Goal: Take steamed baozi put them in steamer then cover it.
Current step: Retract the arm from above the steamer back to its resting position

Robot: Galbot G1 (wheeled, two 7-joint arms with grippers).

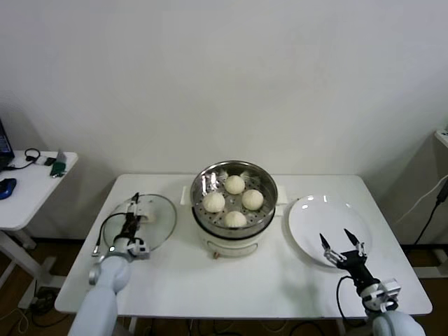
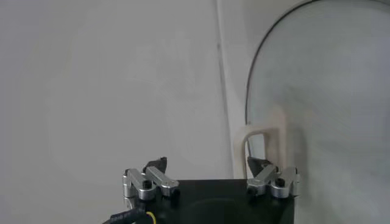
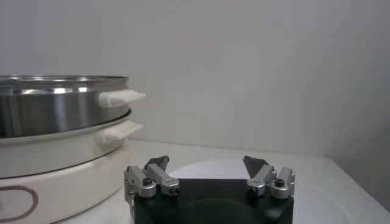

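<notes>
Four baozi (image 1: 234,201) already in steamer (image 1: 234,185). Plate (image 1: 308,227) bare, under right gripper (image 1: 342,241), jaws spread. Lid (image 1: 157,222) flat on table (image 1: 245,280); left gripper (image 1: 131,220) at its handle (image 2: 261,137), jaws spread. Next, likely: pinch handle, cover steamer.

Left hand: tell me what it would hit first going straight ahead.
Probably the glass lid's cream handle: the open left hand points straight at it, with the glass lid around it. How far off it is, I can't judge.

Bare table (image 1: 280,280) is sitting open in front, while the steamer (image 1: 234,203) is blocking the middle, glass lid (image 1: 157,217) and plate (image 1: 315,220) flanking it.
</notes>
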